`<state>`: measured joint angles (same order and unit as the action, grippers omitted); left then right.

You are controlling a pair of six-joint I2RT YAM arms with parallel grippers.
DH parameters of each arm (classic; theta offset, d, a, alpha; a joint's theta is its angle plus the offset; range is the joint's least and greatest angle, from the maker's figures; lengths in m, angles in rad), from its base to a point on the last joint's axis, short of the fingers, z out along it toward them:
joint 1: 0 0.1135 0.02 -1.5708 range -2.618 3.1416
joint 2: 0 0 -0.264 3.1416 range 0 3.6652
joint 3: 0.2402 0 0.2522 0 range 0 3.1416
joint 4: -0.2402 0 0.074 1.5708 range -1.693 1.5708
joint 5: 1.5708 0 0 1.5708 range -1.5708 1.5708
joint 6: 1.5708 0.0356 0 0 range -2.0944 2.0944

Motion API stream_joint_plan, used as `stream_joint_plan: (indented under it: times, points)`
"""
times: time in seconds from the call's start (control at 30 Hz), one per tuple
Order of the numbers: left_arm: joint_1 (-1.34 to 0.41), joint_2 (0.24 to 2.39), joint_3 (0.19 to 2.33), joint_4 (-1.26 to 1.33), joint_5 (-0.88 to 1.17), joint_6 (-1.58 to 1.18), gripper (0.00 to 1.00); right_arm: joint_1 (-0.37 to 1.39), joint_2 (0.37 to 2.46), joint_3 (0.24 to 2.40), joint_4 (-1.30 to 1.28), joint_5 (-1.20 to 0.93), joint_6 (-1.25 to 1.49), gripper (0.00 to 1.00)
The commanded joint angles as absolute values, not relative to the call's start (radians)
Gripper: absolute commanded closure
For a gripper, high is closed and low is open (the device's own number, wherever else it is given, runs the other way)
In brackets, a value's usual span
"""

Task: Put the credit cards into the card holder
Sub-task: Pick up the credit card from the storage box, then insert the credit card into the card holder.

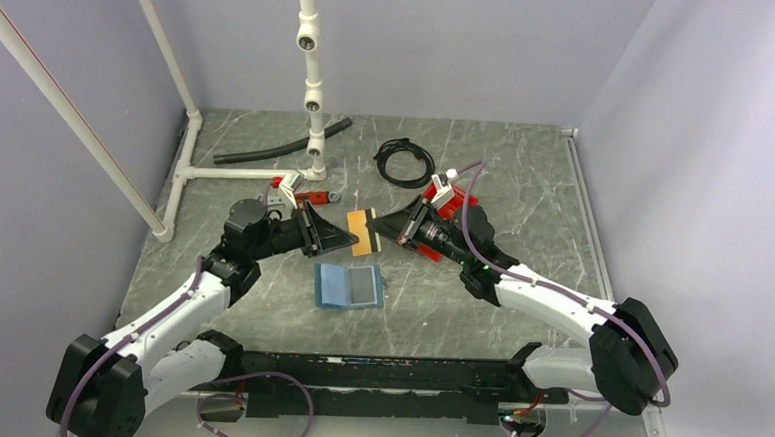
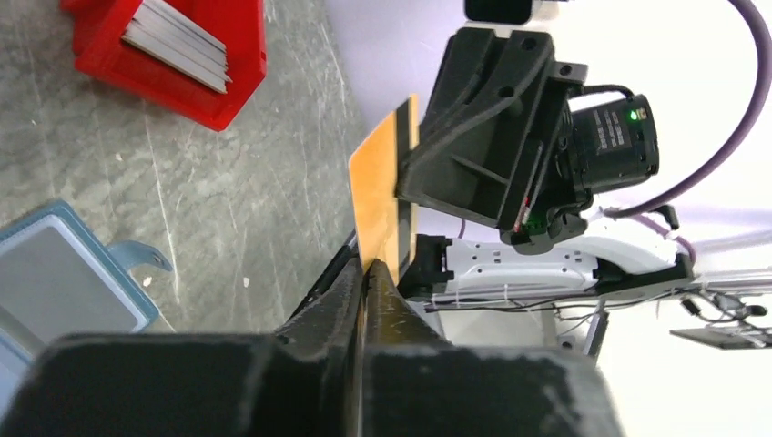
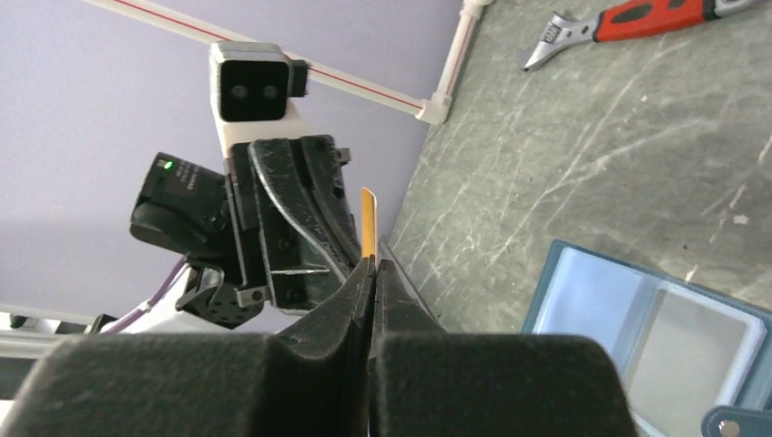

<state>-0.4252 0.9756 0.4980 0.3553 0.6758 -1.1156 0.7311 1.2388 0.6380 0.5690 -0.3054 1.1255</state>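
As it lies open, holder (image 1: 332, 287) shows grey window (image 1: 365, 283)

Behind the black left end effector (image 1: 347, 239) and right end effector (image 1: 381, 223) run white arms (image 1: 163, 317), black joints (image 1: 632, 356), purple cables (image 1: 470, 198).

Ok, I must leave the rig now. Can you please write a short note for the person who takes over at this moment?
Left pincer: shut on one edge of the tan-orange card.
Right pincer: shut on the opposite edge of the same card, which is held off the table between the two.
Card holder: lies open on the table, nearer the arm bases; neither pincer touches it.
Light grey rectangle in its half on the right arm's side: clear window.
Done: orange card is up.
Left: one pincer lets go, card goes into the holder; then look for the white card.
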Motion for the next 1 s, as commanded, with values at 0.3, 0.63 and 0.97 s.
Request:
stream_joint_plan:
  times: [0.3,0.63,0.97]
  points:
    - [-0.426,0.949,0.719,-0.408,0.563,-0.785,1.0,0.733,1.116,0.741,-0.049,-0.181,0.658,0.34]
    - [-0.426,1.049,0.702,-0.539,0.546,-0.737,1.0,0.809,1.482,0.843,-0.069,-0.4,0.456,0.88]
    - [-0.404,1.288,0.671,-0.448,0.61,-0.679,1.0,0.807,1.714,0.865,-0.034,-0.344,0.48,1.0]
